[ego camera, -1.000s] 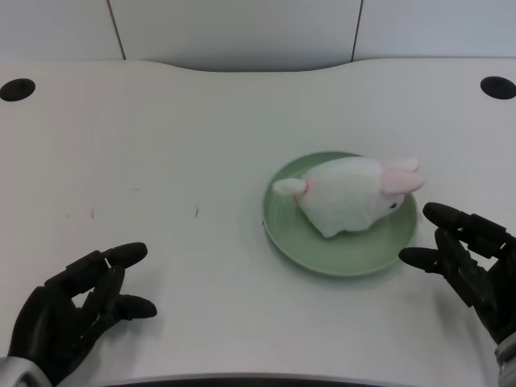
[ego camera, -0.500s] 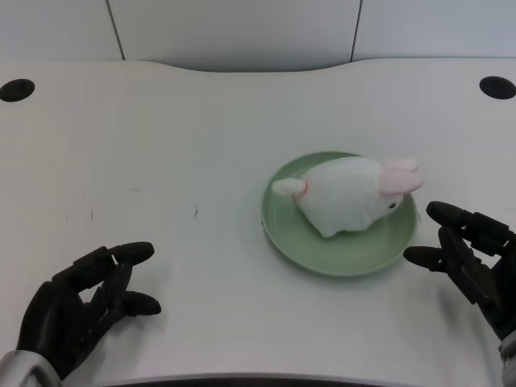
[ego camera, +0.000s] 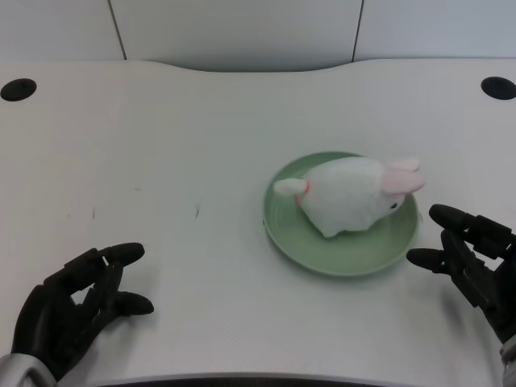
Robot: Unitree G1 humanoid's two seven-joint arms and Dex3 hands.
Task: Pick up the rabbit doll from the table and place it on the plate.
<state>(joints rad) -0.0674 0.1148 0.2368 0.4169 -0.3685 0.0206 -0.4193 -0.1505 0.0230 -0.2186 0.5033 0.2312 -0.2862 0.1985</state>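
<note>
Looking down from the head view, we see a white table (ego camera: 161, 137) filling the scene, a dark round grommet hole (ego camera: 18, 89) near its far left corner and another (ego camera: 497, 87) near its far right, with pale wall panels behind. Right of centre sits a green plate (ego camera: 339, 251), and on it lies the rabbit doll (ego camera: 347, 196), white and plush, its long axis running roughly left to right, pink ears (ego camera: 401, 175) reaching over the plate's right rim and a small tail end (ego camera: 289, 187) pointing left. We judge the placing done, since the doll rests wholly on the plate and nothing holds it. Our left hand (ego camera: 76, 302) is at the near left edge, well apart from the plate, its fingers spread and loosely curved with nothing in them; the doll lies away to its right and farther up the table. Our right hand (ego camera: 472, 262) waits just beside the plate's right rim, nearer the doll than the left, apparently not touching the plate. A few faint marks (ego camera: 196, 212) dot the tabletop between the left hand and the plate. Nothing stands between the left hand and the doll, should any adjusting be wanted.
</note>
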